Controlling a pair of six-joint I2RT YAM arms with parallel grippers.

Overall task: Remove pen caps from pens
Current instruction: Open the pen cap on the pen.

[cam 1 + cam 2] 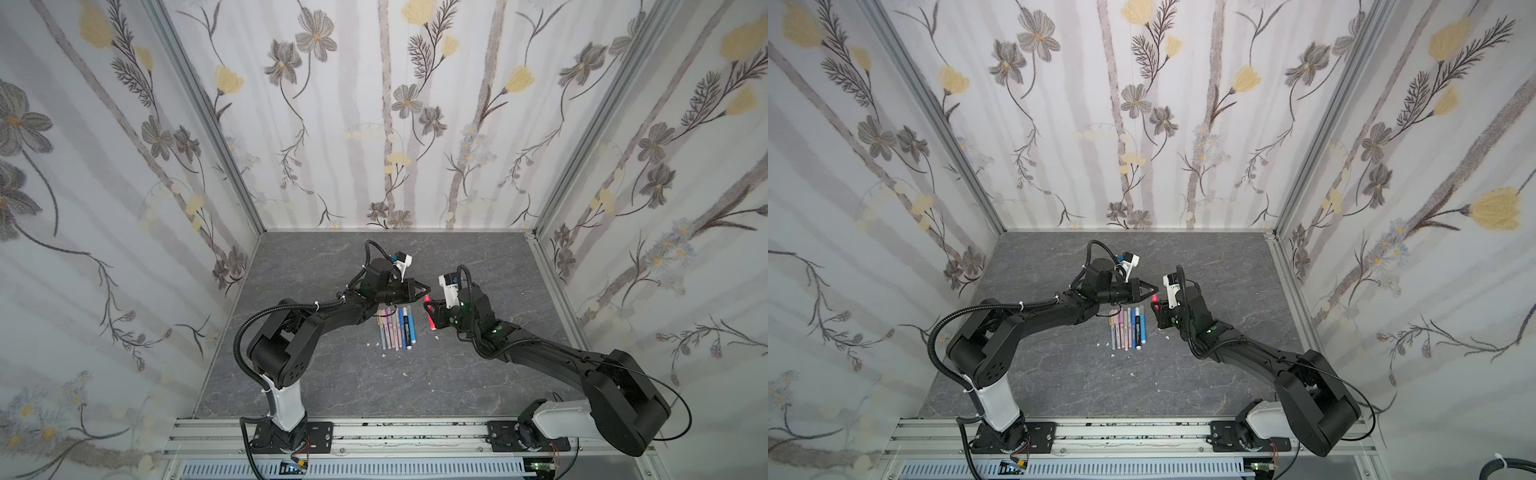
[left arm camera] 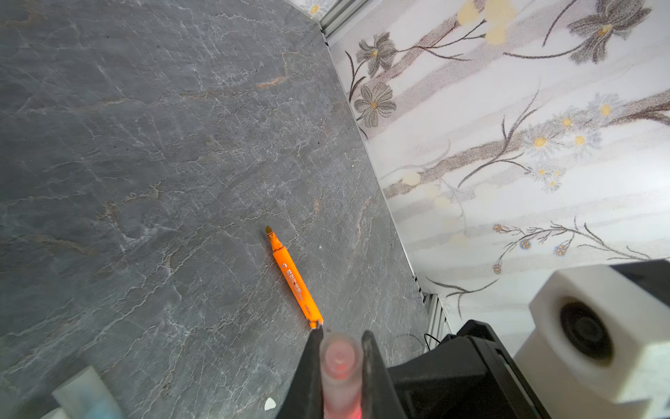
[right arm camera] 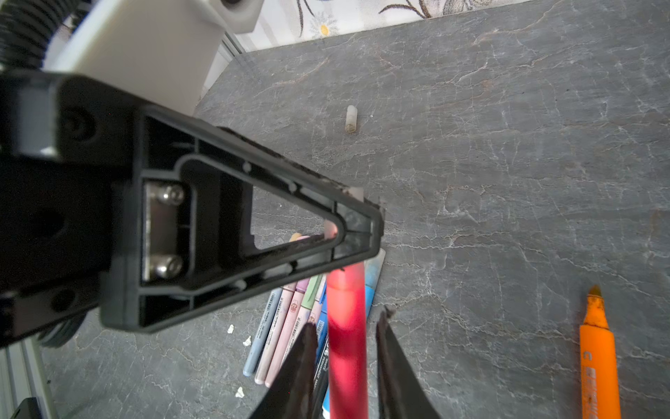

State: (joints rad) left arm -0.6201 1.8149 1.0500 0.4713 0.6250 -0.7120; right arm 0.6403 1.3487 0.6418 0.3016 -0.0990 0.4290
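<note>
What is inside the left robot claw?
A frosted pink cap, pinched in the shut left gripper. Red shows through it, but whatever sits inside the cap is covered and blurry.

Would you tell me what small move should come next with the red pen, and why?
Probably close the right gripper onto the red pen before any pull: its jaws stand slightly off the barrel on both sides, while the left gripper is shut on the translucent cap, apparently not yet off.
</note>
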